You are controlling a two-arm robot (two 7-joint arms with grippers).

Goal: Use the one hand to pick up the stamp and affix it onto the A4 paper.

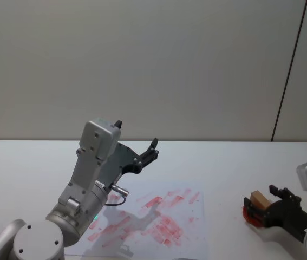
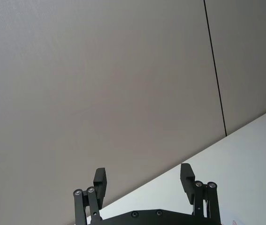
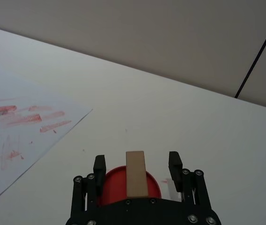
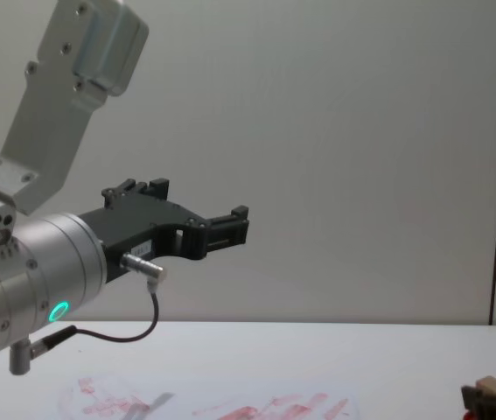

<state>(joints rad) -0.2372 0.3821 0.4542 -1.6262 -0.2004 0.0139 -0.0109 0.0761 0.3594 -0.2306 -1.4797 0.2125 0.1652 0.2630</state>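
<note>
Right end effector (image 3: 137, 168) released, straddling stamp (image 3: 136, 174) on red pad (image 3: 155, 187); head view adds left end effector (image 1: 137, 142) released above A4 paper (image 1: 196, 238).

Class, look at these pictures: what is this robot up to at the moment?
The right gripper is at the stamp, a small wooden block standing on a red pad at the right of the table. Its open fingers flank the block having just released it. The A4 paper, already covered in red marks, lies at the middle of the table. The left gripper is parked, raised above the paper with open fingers.
</note>
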